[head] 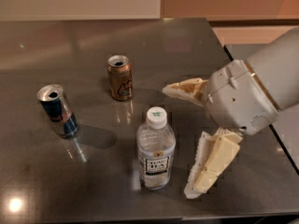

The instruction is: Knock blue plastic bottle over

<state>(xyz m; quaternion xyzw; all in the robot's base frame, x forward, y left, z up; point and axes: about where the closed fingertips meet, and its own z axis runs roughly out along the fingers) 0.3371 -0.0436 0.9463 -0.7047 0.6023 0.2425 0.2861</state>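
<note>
The blue plastic bottle [155, 149] stands upright near the table's front edge, clear with a white cap and a white-and-black label. My gripper [178, 140] is just to its right, open, with one cream finger [184, 88] reaching behind the bottle's right side and the other finger [210, 164] low beside it. A small gap shows between the fingers and the bottle. The grey wrist housing [240, 97] comes in from the right.
A gold-brown can [120, 77] stands upright behind the bottle. A blue-and-silver can [58, 111] stands at the left. The dark table [93, 45] ends at its right edge close to the arm, and its front edge runs just below the bottle.
</note>
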